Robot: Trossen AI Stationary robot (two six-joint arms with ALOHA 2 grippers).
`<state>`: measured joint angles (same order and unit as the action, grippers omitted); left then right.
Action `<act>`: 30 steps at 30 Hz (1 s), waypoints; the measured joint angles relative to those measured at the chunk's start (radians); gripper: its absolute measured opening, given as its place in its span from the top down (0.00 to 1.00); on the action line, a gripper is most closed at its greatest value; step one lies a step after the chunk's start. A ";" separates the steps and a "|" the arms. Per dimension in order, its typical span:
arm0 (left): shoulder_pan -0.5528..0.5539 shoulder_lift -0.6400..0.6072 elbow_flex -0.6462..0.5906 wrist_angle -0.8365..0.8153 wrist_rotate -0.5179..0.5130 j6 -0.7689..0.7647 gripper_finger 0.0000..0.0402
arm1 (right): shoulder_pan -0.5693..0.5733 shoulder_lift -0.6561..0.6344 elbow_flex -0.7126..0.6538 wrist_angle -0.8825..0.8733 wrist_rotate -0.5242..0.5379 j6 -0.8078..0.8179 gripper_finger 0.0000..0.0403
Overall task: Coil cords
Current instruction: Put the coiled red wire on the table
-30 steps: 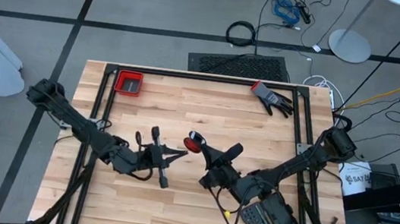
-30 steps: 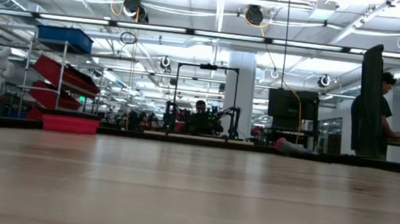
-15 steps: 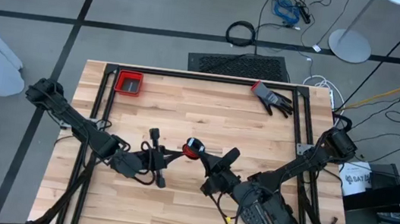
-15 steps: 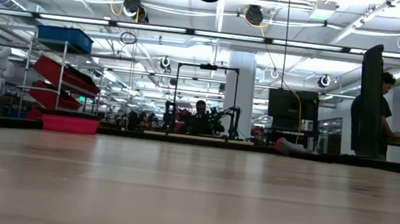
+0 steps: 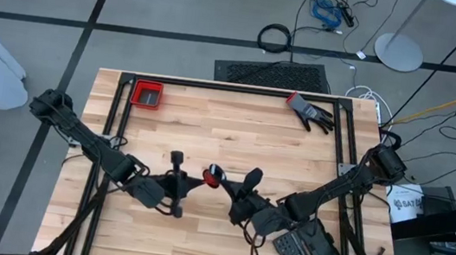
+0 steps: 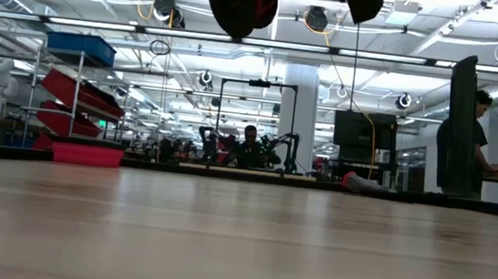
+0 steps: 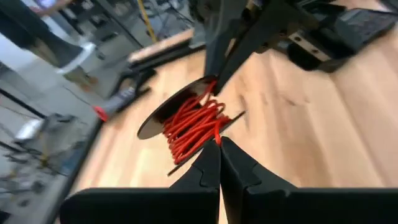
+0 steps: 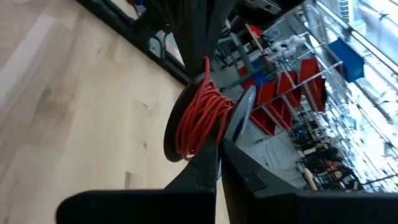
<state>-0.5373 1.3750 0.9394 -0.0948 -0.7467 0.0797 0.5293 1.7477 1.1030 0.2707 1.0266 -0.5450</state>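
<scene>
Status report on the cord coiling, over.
Both grippers shut, left gripper and right gripper meeting mid-table. Red cord wound on spool, off the table. Nothing blocking.

Left arm: dark 6-joint arm reaching in from the table's left edge toward the middle.
Left gripper (image 5: 189, 184): fingers pressed together, tips pointing at the right gripper.
Right arm: dark 6-joint arm stretching in from the right edge, elbow low.
Right gripper (image 5: 230, 183): 2 fingers closed, raised above the tabletop, close to the left gripper.

The bench (image 5: 236, 129) is pale planked wood, smooth and faintly sheened. The red cord (image 7: 194, 126) looks matt and string-like. Its black disc (image 7: 163, 116) is perhaps glossy plastic.
</scene>
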 joint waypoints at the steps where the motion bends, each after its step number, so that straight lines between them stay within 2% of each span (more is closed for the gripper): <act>1: 0.000 0.000 0.000 -0.010 0.022 -0.022 1.00 | 0.000 0.000 0.000 -0.009 -0.007 0.007 1.00; 5: -0.002 0.019 0.000 -0.069 0.059 -0.110 1.00 | 0.000 0.000 0.000 -0.030 -0.033 0.011 1.00; 10: -0.002 0.083 0.000 -0.079 0.066 -0.146 1.00 | -0.002 0.000 0.000 -0.101 -0.127 0.083 1.00; 16: 0.003 0.169 0.000 -0.064 0.065 -0.153 1.00 | -0.003 0.001 0.000 -0.252 -0.207 0.199 1.00; 22: 0.014 0.239 0.000 -0.027 0.064 -0.153 1.00 | -0.016 0.001 -0.001 -0.321 -0.332 0.262 1.00; 30: 0.016 0.318 0.001 0.010 0.079 -0.167 1.00 | -0.023 0.011 -0.001 -0.376 -0.384 0.275 1.00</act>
<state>-0.5217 1.6932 0.9401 -0.0846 -0.6679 -0.0878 0.5059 1.7588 1.1023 -0.1053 0.6430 -0.2703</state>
